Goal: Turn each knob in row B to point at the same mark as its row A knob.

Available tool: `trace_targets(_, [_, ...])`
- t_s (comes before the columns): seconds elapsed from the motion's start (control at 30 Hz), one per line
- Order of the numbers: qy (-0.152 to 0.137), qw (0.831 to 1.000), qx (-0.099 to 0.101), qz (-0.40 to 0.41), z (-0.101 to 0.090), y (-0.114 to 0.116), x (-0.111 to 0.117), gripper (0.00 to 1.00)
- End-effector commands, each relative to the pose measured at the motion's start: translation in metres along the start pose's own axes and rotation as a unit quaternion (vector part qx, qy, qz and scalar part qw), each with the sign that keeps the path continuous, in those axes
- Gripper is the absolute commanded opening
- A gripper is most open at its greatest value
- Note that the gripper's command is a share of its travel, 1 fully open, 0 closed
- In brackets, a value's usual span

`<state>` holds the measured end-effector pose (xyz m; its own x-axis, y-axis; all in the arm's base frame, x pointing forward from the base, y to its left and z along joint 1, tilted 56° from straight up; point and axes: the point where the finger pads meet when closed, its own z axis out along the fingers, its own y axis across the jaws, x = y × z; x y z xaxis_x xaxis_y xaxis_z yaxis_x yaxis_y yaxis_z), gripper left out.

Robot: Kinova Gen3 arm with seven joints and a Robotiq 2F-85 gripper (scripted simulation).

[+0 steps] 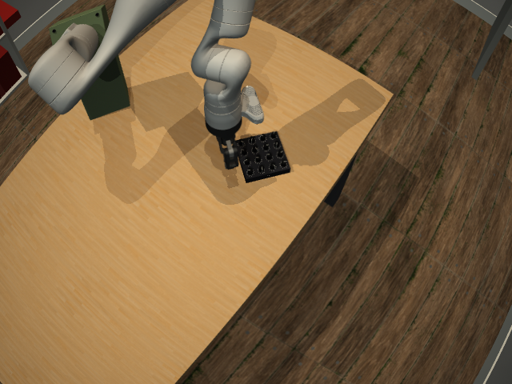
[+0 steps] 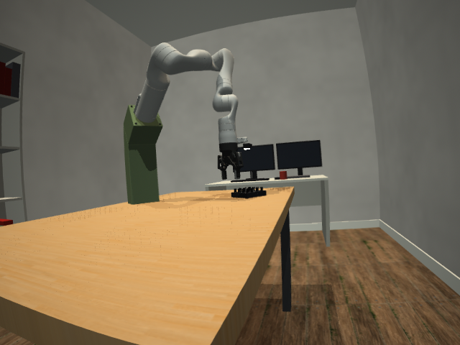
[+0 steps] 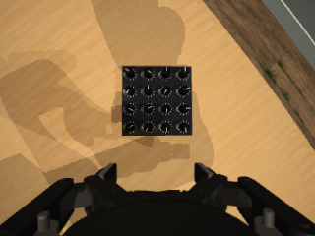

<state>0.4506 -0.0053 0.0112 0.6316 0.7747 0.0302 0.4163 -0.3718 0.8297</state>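
Observation:
The black knob box (image 1: 269, 177) (image 2: 249, 194) (image 3: 157, 100) stands flat on the table, with knobs in a four-by-four grid. In the wrist view it is square to the picture, and short white lines show on its knobs. In the top row there, the two right knobs' lines point up and the leftmost's up-left. The socket cannot be made out and the printed names are too small to read, so I cannot tell which row is A or B. My gripper (image 1: 230, 161) (image 2: 231, 175) (image 3: 156, 171) is open and empty, pointing down, above and to one side of the box, touching nothing.
The wooden table (image 1: 144, 268) (image 2: 148, 252) has an edge beyond the box, on the right in the top view. The green arm pedestal (image 1: 105, 90) (image 2: 143, 170) stands at the back left. A white desk (image 2: 323, 179) with monitors stands behind the table. Arm shadows fall around the box.

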Motion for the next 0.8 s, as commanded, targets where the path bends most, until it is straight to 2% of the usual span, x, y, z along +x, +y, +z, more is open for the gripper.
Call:
trace_targets(0.0, [0.0, 1.0, 0.001, 0.0, 0.0, 0.0, 0.001, 1.0])
trace_targets(0.27, [-0.01, 1.0, 0.008, 0.005, 0.0, -0.004, 0.015, 1.0])
trace_targets(0.43, [-0.013, 1.0, 0.011, 0.01, -0.006, -0.001, 0.046, 1.0])
trace_targets(0.63, [0.0, 1.0, 0.003, 0.017, -0.017, 0.012, 0.088, 1.0])
trace_targets(0.77, [0.003, 1.0, 0.0, 0.019, -0.019, 0.015, 0.096, 1.0])
